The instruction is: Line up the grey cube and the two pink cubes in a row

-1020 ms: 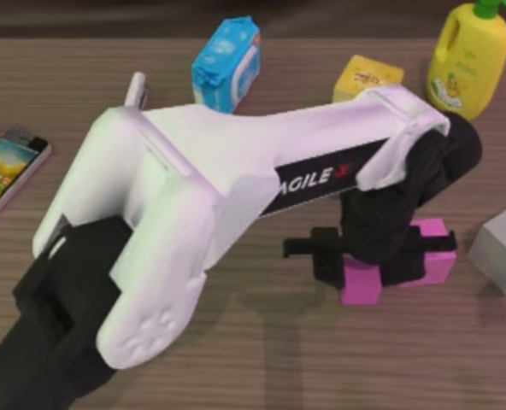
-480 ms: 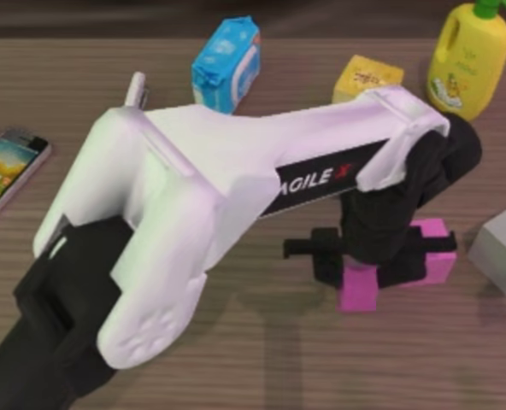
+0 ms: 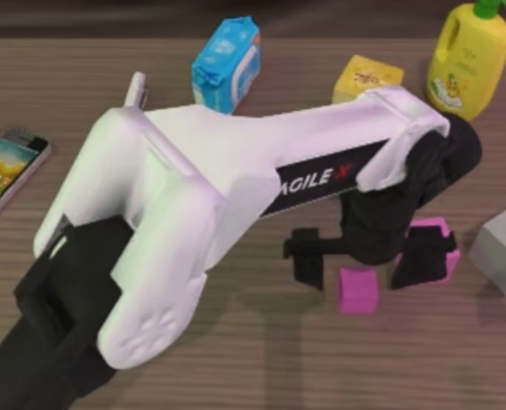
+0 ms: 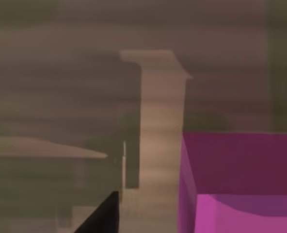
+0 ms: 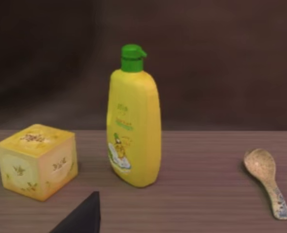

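Note:
My left arm reaches across the table. Its left gripper [image 3: 362,266] is open, the black fingers [image 3: 305,257] spread wide on either side of the smaller pink cube [image 3: 358,289]. That cube rests on the table, free of both fingers. The larger pink cube [image 3: 445,249] stands just right of it, partly hidden behind the right-hand finger. The grey cube [image 3: 503,248] sits at the right edge, apart from both. In the left wrist view a pink cube [image 4: 240,208] looms close. Only a dark sliver of my right gripper [image 5: 83,218] shows in the right wrist view.
Along the back stand a blue wipes pack [image 3: 227,64], a yellow printed box [image 3: 368,79] and a yellow bottle [image 3: 471,55]. A phone [image 3: 5,166] lies at the left edge. A wooden spoon [image 5: 267,179] lies beside the bottle.
The left gripper has opened and let go of the smaller pink cube, which now sits on the table just left of the larger pink cube.

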`<state>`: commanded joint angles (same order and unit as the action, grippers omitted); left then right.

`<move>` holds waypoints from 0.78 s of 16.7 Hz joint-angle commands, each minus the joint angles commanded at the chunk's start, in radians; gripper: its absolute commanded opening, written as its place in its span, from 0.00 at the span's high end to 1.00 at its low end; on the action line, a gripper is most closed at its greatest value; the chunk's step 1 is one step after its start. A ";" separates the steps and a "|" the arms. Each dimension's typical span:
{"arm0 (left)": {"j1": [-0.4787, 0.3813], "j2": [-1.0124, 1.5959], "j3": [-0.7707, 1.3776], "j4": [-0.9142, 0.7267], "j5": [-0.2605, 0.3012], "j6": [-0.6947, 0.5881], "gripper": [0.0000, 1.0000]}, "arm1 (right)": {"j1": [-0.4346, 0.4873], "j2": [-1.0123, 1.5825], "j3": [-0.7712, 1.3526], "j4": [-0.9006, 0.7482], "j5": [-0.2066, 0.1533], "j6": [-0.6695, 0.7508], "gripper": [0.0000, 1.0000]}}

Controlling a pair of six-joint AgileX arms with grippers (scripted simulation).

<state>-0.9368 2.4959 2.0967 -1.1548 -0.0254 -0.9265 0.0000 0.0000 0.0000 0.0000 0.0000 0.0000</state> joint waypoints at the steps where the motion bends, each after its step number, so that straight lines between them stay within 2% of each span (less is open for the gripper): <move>1: 0.000 0.000 0.000 0.000 0.000 0.000 0.00 | 0.000 0.000 0.000 0.000 0.000 0.000 0.00; 8: -0.001 0.000 0.017 -0.017 0.000 0.001 0.00 | 0.000 0.000 0.000 0.000 0.000 0.000 0.00; 13: 0.010 -0.010 0.175 -0.192 0.000 -0.006 0.00 | 0.000 0.000 0.000 0.000 0.000 0.000 0.00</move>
<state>-0.9272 2.4854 2.2716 -1.3472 -0.0257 -0.9322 0.0000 0.0000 0.0000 0.0000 0.0000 0.0000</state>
